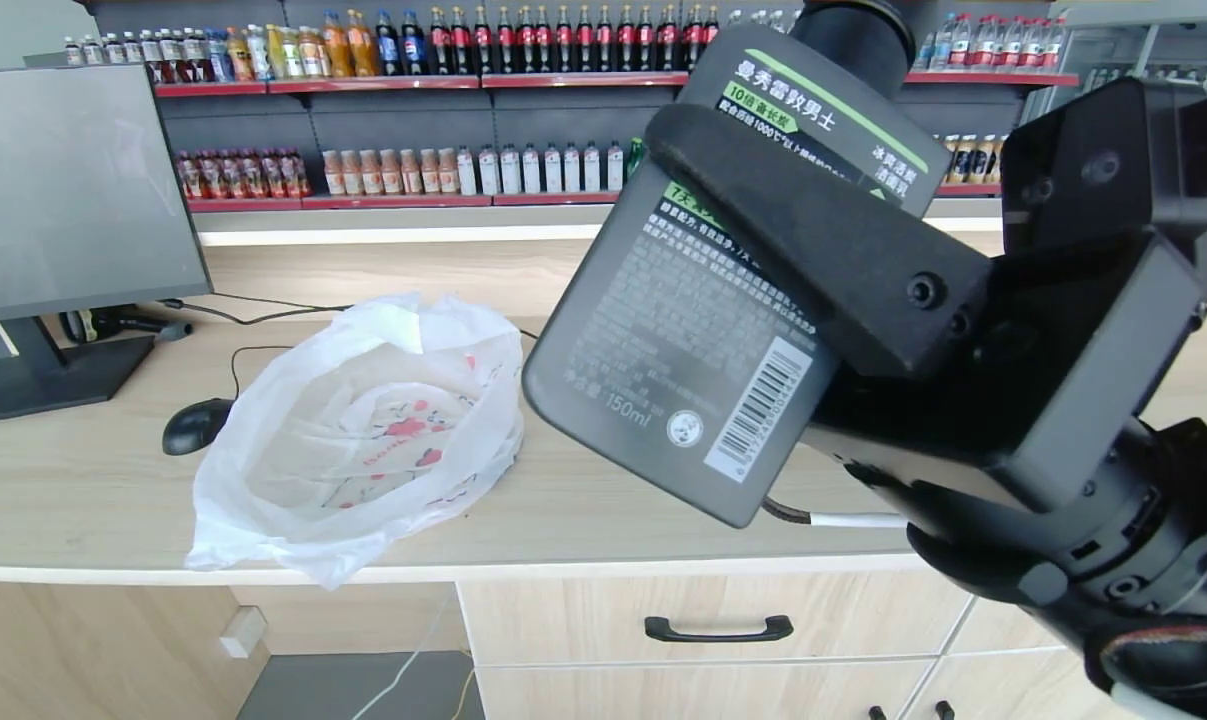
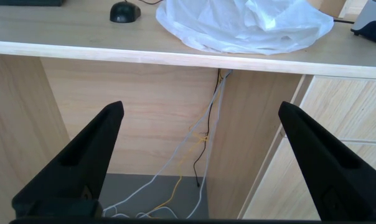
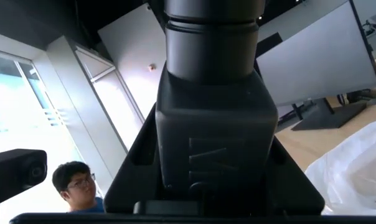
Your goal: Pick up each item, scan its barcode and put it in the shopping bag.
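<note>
My right gripper [image 1: 723, 180] is shut on a dark grey bottle [image 1: 663, 340] and holds it high above the counter, tilted. Its back label and white barcode [image 1: 763, 405] face the head camera. One padded finger [image 1: 813, 250] lies across the bottle's front. In the right wrist view the bottle [image 3: 213, 124] stands between the jaws, cap at the top of the view. The white plastic shopping bag [image 1: 363, 430] lies open on the counter, left of the bottle and below it. My left gripper [image 2: 197, 155] hangs open and empty below the counter edge, in front of the bag [image 2: 244, 25].
A monitor [image 1: 63, 200] stands at the counter's left, with a black mouse [image 1: 195, 425] beside the bag. Cables [image 2: 203, 137] hang in the gap under the counter [image 2: 175, 56]. Drawers with a black handle [image 1: 718, 630] sit below. Shelves of drinks [image 1: 463, 170] line the back wall.
</note>
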Controlling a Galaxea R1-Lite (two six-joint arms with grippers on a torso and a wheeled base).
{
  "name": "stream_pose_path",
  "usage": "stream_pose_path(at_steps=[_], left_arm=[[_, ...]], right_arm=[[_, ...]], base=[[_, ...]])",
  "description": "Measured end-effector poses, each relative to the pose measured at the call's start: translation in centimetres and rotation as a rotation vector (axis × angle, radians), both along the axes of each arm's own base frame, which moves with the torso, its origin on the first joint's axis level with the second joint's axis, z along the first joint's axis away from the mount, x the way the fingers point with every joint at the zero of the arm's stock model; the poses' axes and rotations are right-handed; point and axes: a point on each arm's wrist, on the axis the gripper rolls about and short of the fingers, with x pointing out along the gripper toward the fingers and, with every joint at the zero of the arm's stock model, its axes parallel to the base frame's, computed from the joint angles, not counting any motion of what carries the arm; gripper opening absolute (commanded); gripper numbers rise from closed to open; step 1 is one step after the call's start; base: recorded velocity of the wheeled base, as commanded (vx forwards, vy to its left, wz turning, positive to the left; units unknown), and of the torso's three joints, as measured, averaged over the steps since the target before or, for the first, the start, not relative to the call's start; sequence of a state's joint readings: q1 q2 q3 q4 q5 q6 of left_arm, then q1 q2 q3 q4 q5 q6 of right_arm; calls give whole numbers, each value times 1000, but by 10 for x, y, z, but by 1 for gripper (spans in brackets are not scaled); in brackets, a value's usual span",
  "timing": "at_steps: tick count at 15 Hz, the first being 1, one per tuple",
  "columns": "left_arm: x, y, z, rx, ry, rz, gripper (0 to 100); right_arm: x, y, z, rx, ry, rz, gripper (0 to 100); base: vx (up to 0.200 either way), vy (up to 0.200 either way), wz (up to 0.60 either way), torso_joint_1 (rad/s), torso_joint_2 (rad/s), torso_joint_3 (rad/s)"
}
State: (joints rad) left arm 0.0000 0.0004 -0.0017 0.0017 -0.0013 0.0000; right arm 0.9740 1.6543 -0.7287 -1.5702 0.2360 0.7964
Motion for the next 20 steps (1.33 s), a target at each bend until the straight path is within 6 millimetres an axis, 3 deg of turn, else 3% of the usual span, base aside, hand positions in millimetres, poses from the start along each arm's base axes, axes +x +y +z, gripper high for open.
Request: stream_pose_path(at_steps=[16, 20], left_arm=[[0, 0, 0, 0, 0, 0, 100], [0, 0, 0, 0, 0, 0, 100]], right_arm=[[0, -1, -8, -36, -8, -20, 0], [1, -1, -18, -111, -120, -117, 0]], base=[[0, 0, 0, 0, 0, 0], [0, 0, 0, 0, 0, 0]])
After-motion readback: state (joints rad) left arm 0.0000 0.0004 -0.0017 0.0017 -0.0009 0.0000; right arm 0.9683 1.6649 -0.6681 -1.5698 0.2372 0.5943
